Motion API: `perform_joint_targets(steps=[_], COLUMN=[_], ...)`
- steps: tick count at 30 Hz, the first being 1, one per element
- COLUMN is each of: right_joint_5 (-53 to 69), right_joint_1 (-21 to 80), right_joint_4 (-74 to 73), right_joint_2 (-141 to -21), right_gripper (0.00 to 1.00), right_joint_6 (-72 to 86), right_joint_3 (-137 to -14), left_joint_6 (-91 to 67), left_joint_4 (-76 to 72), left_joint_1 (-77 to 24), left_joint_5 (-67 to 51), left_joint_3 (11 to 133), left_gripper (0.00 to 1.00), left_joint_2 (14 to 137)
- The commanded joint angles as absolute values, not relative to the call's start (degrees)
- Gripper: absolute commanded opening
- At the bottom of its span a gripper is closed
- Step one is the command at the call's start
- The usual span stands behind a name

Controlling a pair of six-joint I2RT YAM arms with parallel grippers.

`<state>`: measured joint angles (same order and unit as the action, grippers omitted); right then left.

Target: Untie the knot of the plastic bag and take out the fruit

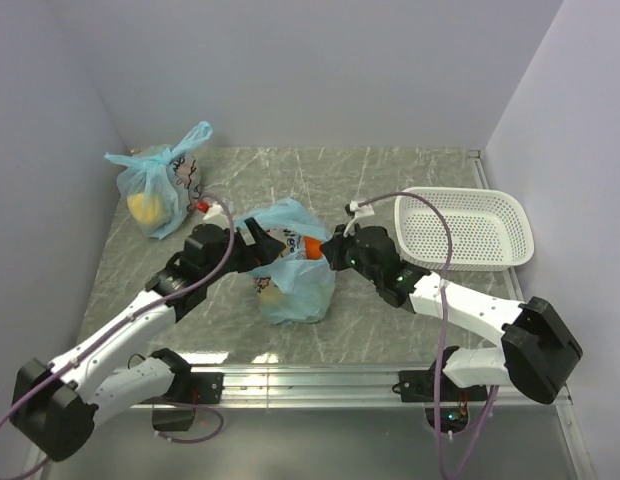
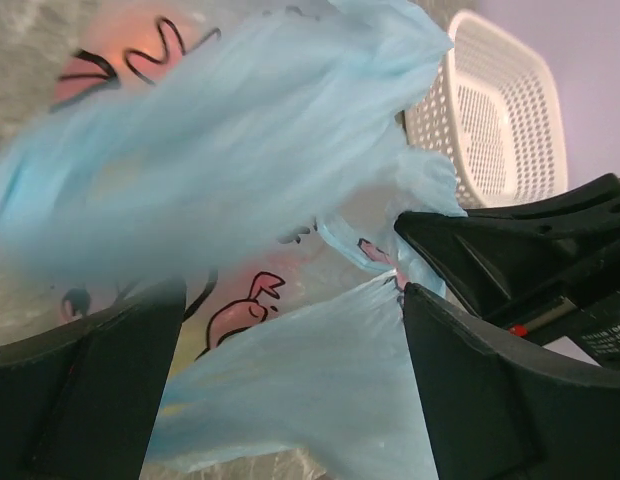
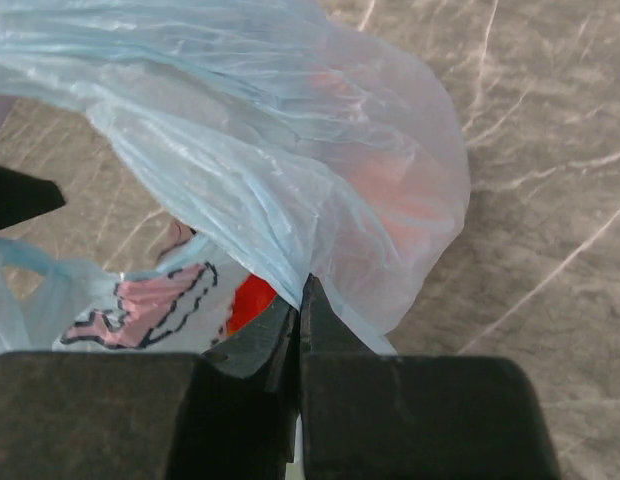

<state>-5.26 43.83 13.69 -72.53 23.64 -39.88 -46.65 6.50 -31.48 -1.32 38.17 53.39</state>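
At the far left, close to the back wall, a second light-blue plastic bag with a yellow lump inside (image 1: 158, 190) stands well apart from the work; it is not the one to open. Next comes the left gripper (image 1: 252, 238), at the left side of the translucent light-blue plastic bag with dark cartoon print (image 1: 295, 285), which sits in the middle of the grey marble table (image 1: 390, 175). Its 2 black fingers (image 2: 90, 390) are spread wide, with loose film between them, and grasp nothing. I judge it is placed to take a new hold.

On the bag's right side the right gripper (image 1: 335, 248) is clenched on 1 fold of the film, probably to hold the mouth up and taut. The mouth is open; no knot holds it shut. The orange-red fruit (image 3: 252, 300) shows through the film, inside the bag.

At the right, the white perforated plastic basket (image 1: 465, 228) lies near the right wall. The bare table behind the bag gives the most room for pulling.
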Motion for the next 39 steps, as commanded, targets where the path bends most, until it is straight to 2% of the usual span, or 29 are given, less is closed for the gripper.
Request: perform_joint_targets(steps=[1,13,17,22,23,26,27,28,29,31,35,39], right_joint_5=[-3.78,-1.32,-0.62,-0.18,-0.18,-0.17,-0.18,-0.18,-0.44,-1.84,-6.06,-8.0], right_joint_1=[43.95,43.59,43.59,43.59,43.59,43.59,43.68,43.59,43.59,43.51,40.79,33.85], right_joint_4=[20.64,25.84,26.1,26.37,26.37,26.46,26.37,25.5,24.88,23.04,19.17,15.39], right_joint_2=[-69.97,-65.39,-65.13,-65.04,-64.95,-64.43,-64.34,-64.25,-64.07,-63.81,-61.88,-59.77], right_gripper=[0.0,0.0,0.0,0.0,0.0,0.0,0.0,0.0,0.0,0.0,0.0,0.0], right_joint_6=[25.31,24.52,24.61,24.61,24.61,24.7,24.7,24.52,24.35,24.0,24.87,28.9], right_joint_3=[-37.54,-31.38,-30.85,-30.68,-30.67,-29.97,-29.8,-29.79,-29.97,-30.23,-30.06,-29.27], left_joint_6=[-46.32,-45.7,-45.7,-46.67,-46.67,-47.02,-47.02,-46.93,-46.67,-45.79,-44.47,-43.77], left_joint_4=[1.06,-5.53,-6.07,-7.03,-6.86,-5.72,-5.28,-4.14,-3.52,-1.77,2.54,5.97], left_joint_1=[-34.45,-39.99,-41.13,-43.06,-43.33,-43.95,-43.95,-44.03,-44.03,-43.95,-41.58,-34.99], left_joint_5=[-0.18,6.85,8.87,11.42,12.12,14.94,15.46,16.51,17.31,20.89,23.9,23.82], left_joint_3=[41.22,45.17,47.28,48.6,48.78,49.13,49.13,49.22,49.13,48.96,47.2,44.65], left_gripper=[0.95,0.93,0.9,0.82,0.79,0.48,0.44,0.37,0.18,0.02,0.0,0.01], left_joint_2=[57.99,72.93,77.6,82.87,83.4,84.37,84.2,83.5,82.97,80.79,75.86,69.62])
